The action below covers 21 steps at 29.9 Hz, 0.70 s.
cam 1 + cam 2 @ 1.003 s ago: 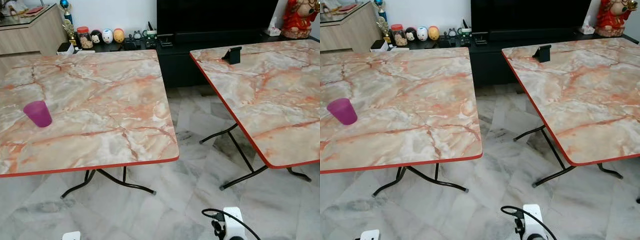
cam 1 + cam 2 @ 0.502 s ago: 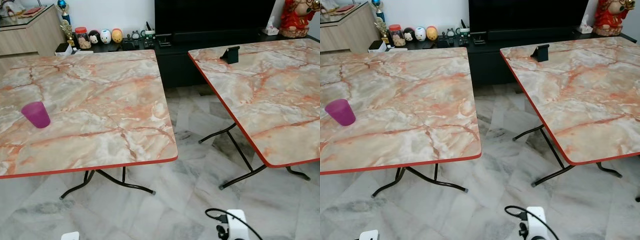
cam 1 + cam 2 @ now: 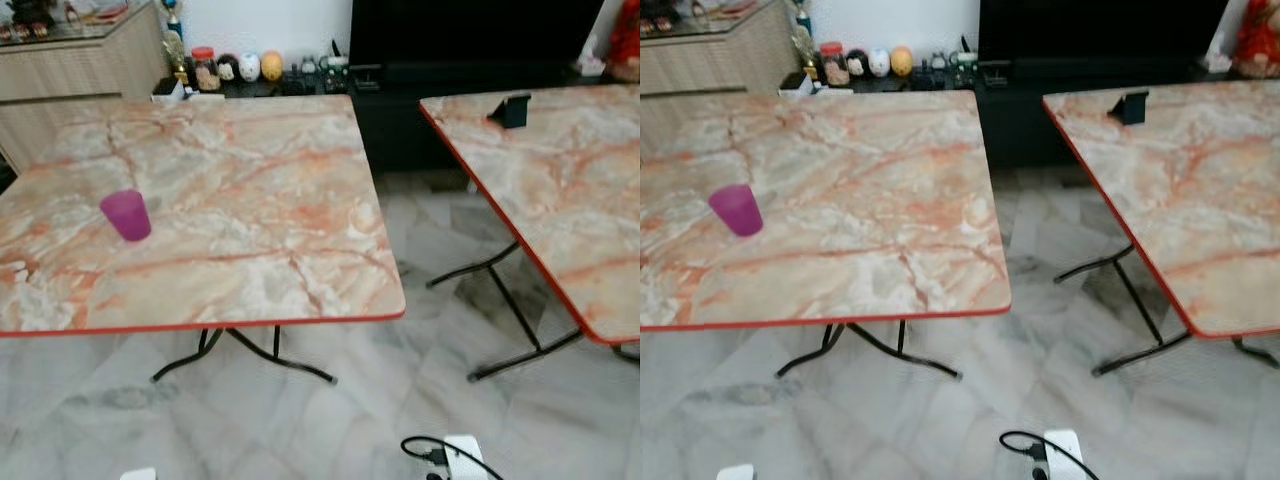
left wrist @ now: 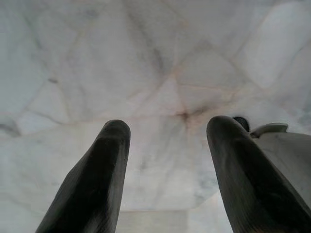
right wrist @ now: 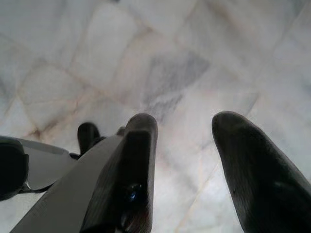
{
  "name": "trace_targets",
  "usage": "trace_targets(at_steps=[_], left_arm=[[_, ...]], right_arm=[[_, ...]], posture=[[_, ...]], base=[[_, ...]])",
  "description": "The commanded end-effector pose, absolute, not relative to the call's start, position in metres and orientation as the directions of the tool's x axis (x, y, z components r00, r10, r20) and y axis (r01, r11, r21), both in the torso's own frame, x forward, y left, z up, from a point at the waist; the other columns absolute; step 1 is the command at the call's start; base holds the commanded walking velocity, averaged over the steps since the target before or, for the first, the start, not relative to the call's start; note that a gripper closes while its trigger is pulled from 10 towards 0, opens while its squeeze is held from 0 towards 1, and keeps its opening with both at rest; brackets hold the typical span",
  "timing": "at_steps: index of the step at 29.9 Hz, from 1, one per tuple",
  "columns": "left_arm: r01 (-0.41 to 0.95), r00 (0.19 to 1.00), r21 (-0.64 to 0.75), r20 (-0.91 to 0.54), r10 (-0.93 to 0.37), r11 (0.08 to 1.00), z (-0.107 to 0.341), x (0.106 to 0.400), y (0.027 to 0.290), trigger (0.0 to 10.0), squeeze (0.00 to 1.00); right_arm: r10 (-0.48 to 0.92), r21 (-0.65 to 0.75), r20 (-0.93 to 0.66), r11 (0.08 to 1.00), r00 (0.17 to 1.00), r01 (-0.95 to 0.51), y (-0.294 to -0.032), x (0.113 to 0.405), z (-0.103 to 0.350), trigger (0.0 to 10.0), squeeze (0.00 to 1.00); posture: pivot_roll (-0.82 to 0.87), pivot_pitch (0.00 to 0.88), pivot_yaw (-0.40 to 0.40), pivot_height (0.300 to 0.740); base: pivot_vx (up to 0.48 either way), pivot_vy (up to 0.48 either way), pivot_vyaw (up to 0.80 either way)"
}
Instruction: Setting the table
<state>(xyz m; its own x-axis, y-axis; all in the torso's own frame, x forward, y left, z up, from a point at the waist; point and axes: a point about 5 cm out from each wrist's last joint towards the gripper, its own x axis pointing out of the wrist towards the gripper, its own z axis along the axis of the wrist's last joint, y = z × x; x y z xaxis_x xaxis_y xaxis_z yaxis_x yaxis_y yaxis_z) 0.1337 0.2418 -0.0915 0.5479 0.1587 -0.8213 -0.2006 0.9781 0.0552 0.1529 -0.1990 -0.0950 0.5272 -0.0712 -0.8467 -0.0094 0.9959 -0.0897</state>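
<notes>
A purple cup (image 3: 126, 215) stands upright on the left desk (image 3: 250, 190), toward its 9 o'clock side and back from the red front edge. A second marble-patterned desk (image 3: 570, 190) stands at 3 o'clock, apart from the first across a strip of marble floor (image 3: 420, 330); a small dark stand (image 3: 514, 110) sits near its far edge. Both arms hang low over the floor, well apart from the cup. The left tool (image 4: 167, 145) has its two black fingers spread, with only floor tiles between them. The right tool (image 5: 184, 145) is likewise spread and holds nothing. The cup lies far ahead at about 11 o'clock from both. Jars and figurines (image 3: 235, 68) line a dark cabinet behind.
</notes>
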Motion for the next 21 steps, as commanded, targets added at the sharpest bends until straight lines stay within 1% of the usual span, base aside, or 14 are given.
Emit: trace_targets(at_steps=[1,5,8,14,21], left_arm=[[-0.203,0.544,0.063,-0.822,0.166,0.977,-0.0913,0.1315,0.2449,10.0,0.00],[-0.204,0.546,0.063,-0.821,0.167,0.977,-0.0911,0.1321,0.2450,10.0,0.00],[-0.207,0.545,0.064,-0.821,0.169,0.976,-0.0910,0.1323,0.2451,10.0,0.00],[-0.210,0.544,0.067,-0.821,0.173,0.975,-0.0910,0.1325,0.2451,10.0,0.00],[-0.207,0.545,0.074,-0.820,0.177,0.976,-0.0909,0.1328,0.2452,10.0,0.00]], right_arm=[[-0.062,-0.071,-0.856,0.997,0.514,0.003,-0.1936,0.1503,-0.0970,10.0,0.00],[-0.061,-0.059,-0.861,0.998,0.505,0.021,-0.1925,0.1483,-0.0981,10.0,0.00],[-0.060,-0.056,-0.853,0.998,0.518,0.023,-0.1935,0.1535,-0.0959,10.0,0.00],[-0.056,-0.047,-0.852,0.998,0.520,0.031,-0.1932,0.1544,-0.0956,10.0,0.00],[-0.051,-0.042,-0.851,0.999,0.522,0.029,-0.1929,0.1550,-0.0954,10.0,0.00]], posture=[[-0.07,0.000,0.060,0.707],[-0.07,0.000,0.059,0.707],[-0.07,0.000,0.057,0.707],[-0.07,0.000,0.057,0.707],[-0.07,0.000,0.056,0.707]], base=[[0.000,0.364,0.00],[0.000,0.359,0.00],[0.000,0.352,0.00],[0.000,0.329,0.00],[0.000,0.000,0.00]])
